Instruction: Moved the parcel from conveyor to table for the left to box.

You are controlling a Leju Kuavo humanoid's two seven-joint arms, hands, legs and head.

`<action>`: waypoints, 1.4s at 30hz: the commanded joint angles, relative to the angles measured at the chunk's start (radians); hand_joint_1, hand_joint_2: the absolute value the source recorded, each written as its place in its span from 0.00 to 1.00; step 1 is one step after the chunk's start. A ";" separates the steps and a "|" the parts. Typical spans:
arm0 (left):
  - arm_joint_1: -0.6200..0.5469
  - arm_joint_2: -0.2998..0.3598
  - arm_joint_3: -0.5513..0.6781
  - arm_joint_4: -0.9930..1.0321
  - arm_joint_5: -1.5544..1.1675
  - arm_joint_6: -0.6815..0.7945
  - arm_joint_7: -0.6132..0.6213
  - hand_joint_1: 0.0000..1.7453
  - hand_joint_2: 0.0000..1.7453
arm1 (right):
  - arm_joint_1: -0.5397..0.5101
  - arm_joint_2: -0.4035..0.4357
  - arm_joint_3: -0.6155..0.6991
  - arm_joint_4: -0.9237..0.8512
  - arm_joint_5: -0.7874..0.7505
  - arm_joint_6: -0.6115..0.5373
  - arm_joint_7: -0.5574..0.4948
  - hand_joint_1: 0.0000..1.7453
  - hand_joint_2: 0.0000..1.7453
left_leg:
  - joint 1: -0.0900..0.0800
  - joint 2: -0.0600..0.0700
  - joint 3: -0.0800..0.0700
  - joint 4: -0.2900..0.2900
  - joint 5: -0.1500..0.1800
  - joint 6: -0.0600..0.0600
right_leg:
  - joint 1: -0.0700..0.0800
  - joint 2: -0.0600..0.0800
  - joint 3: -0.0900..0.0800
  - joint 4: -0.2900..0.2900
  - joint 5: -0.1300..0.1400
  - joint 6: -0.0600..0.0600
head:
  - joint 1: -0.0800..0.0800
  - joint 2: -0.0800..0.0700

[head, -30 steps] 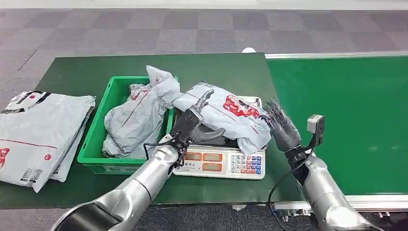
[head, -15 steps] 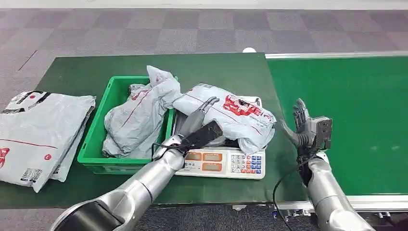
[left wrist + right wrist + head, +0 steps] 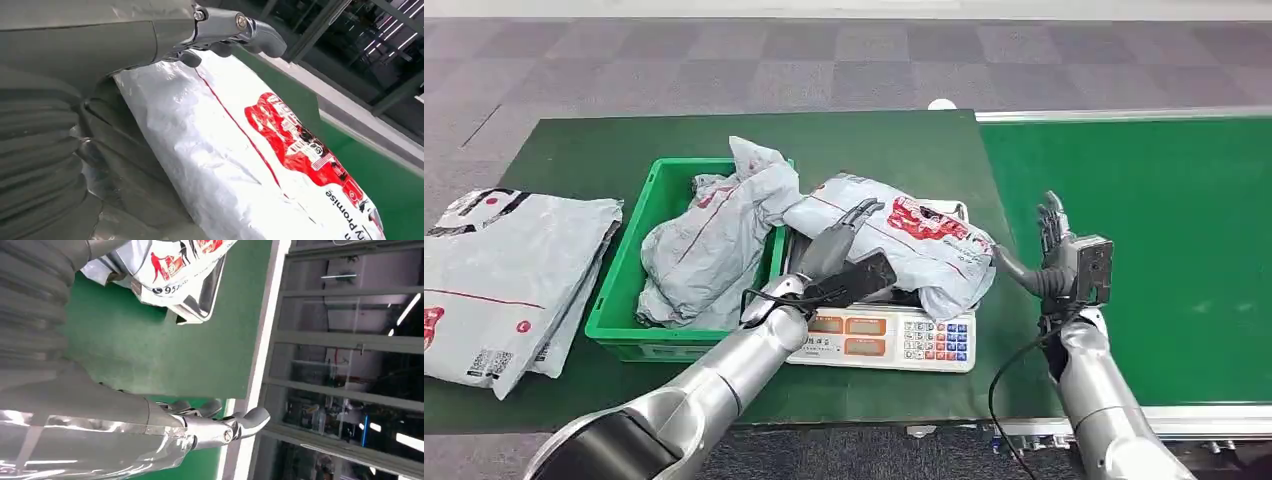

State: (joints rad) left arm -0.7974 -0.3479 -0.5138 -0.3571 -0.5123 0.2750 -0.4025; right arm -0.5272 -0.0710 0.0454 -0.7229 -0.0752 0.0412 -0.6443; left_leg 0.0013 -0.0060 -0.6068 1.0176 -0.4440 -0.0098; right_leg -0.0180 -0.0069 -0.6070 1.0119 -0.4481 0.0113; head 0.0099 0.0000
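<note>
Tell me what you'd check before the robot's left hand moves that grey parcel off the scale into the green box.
1. Parcel lies on the scale: ok.
2. Left hand is at the parcel: ok.
3. Left hand actually grips it: not ok, the hand is open.
4. Right hand is open and apart from the parcel: ok.
5. Green crate has room: not ok, a large grey bag fills it.

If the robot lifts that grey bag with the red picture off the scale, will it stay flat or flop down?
Probably flop. The grey parcel is a crinkled plastic mailer that already sags over the scale edge. Its shiny skin looks slippery, so the left hand may need a firm hold. It seems light, though its contents are hidden.
</note>
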 commanded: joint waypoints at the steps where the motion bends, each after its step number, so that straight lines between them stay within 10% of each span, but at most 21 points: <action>1: -0.104 0.032 -0.134 0.068 -0.113 0.006 0.094 0.00 1.00 | -0.042 0.042 -0.008 -0.033 -0.002 -0.032 0.044 0.00 1.00 | 0.001 0.003 0.000 0.000 -0.001 -0.001 | 0.001 0.003 -0.001 0.000 0.000 -0.001 | 0.000 0.000; 22: -0.163 0.004 -0.436 0.105 -0.581 -0.064 0.296 0.00 1.00 | -0.147 0.046 0.034 0.051 -0.084 0.043 0.051 0.00 1.00 | 0.001 0.003 0.002 0.000 0.000 0.000 | 0.002 0.003 0.002 -0.002 0.001 -0.001 | 0.000 0.000; 24: -0.158 -0.001 -0.449 0.088 -0.589 -0.106 0.288 1.00 1.00 | -0.140 0.041 0.035 0.042 -0.088 0.045 0.050 0.00 1.00 | 0.001 0.002 0.001 0.000 0.000 0.000 | 0.001 0.002 0.001 -0.001 0.001 -0.001 | 0.000 0.000; 42: -0.134 -0.001 -0.514 0.090 -0.581 -0.149 0.216 1.00 1.00 | -0.046 0.053 0.038 -0.091 -0.112 0.097 0.041 0.00 1.00 | 0.001 0.002 0.002 -0.001 0.000 0.000 | 0.001 0.002 0.002 -0.002 0.001 -0.001 | 0.000 0.000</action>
State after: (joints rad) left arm -0.9201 -0.3590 -0.9541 -0.3239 -1.0788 0.1118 -0.1797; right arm -0.5735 -0.0275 0.0538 -0.7969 -0.1988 0.1484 -0.5962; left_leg 0.0015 -0.0064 -0.6069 1.0175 -0.4438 -0.0097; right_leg -0.0178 -0.0074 -0.6068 1.0120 -0.4481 0.0114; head 0.0099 0.0000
